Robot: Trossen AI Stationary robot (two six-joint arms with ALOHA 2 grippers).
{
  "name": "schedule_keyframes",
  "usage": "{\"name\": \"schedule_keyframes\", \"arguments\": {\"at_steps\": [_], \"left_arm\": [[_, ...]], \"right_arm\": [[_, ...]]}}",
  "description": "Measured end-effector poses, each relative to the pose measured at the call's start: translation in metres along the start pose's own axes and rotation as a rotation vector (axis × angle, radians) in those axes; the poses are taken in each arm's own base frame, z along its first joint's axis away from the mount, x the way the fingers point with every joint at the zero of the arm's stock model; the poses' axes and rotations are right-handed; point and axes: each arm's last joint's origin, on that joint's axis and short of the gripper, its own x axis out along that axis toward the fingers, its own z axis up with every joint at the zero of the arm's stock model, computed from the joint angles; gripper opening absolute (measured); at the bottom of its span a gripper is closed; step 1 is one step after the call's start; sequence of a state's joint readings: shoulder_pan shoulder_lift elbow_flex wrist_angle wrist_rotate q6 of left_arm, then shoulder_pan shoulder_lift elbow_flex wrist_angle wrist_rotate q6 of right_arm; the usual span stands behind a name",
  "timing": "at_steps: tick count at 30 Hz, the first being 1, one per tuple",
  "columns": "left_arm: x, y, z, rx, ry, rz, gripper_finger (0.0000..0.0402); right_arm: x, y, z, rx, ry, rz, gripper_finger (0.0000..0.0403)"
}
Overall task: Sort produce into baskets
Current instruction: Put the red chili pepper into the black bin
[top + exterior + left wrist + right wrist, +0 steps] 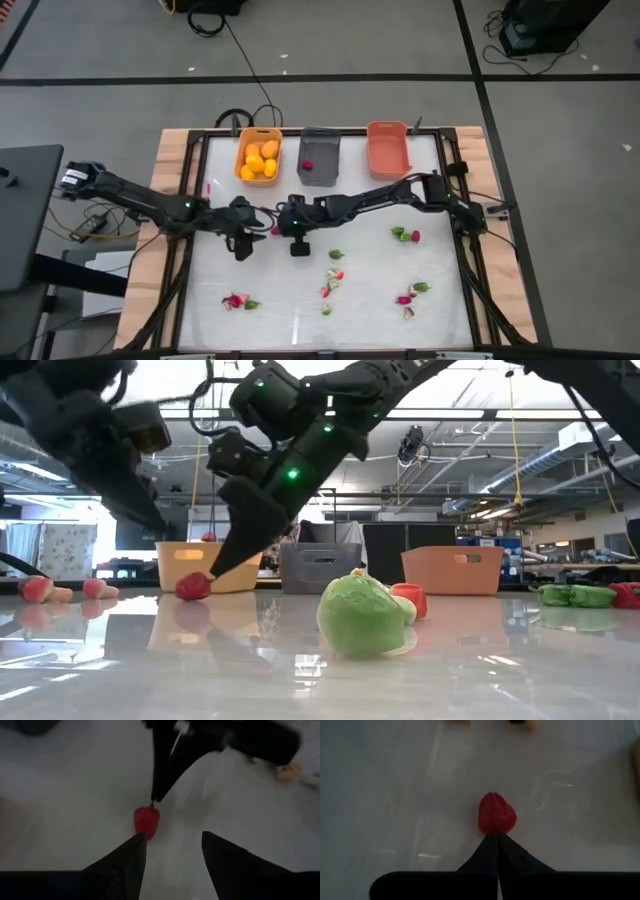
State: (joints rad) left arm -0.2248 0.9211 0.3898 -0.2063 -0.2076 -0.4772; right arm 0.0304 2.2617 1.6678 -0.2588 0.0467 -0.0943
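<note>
A small red produce piece (275, 230) lies on the white table between my two grippers. My right gripper (496, 835) has reached across from the right and is shut, its tips at the piece (496, 813). My left gripper (172, 840) is open and comes from the left, with one fingertip (139, 840) just short of the piece (146, 821). I cannot tell whether that fingertip touches it. Along the far edge stand the baskets: yellow-orange (258, 156) with yellow fruits, dark grey (319, 157) with one red piece, and salmon (388, 148). My right gripper meets the red piece with the tips of its shut fingers (214, 570), against one side of the piece (495, 827). The fingers slant down from the table's right. The piece lies on the table.
Loose produce lies on the table's right and near parts: green and red pieces (405, 235), (414, 291), (333, 275), (240, 301). In the low view a green piece (362, 615) lies close to the camera. A wooden frame (170, 170) borders the table.
</note>
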Motion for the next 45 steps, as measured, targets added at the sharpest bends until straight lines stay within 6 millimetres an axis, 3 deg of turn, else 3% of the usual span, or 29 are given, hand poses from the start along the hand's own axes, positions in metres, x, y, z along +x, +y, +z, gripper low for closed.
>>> {"name": "schedule_keyframes", "arguments": {"at_steps": [12,23,29,35,45], "left_arm": [[0.038,-0.001,-0.011,0.113,0.001,0.08,0.0266],[0.059,0.001,-0.015,0.169,0.016,0.114,0.0282],[0.066,-0.001,-0.018,0.181,0.024,0.085,0.0282],[0.073,-0.002,-0.02,0.186,0.024,0.081,0.0246],[0.078,0.007,-0.015,0.1,-0.005,0.121,0.0129]], "right_arm": [[-0.001,0.002,-0.012,0.035,-0.021,0.009,0.001],[-0.001,0.002,-0.016,0.053,0.009,0.022,0.0143],[-0.002,0.002,-0.019,0.106,0.048,0.024,0.0184],[-0.02,0.001,-0.009,0.145,0.031,0.023,0.0192],[-0.055,-0.002,-0.004,0.192,0.043,0.003,0.019]]}}
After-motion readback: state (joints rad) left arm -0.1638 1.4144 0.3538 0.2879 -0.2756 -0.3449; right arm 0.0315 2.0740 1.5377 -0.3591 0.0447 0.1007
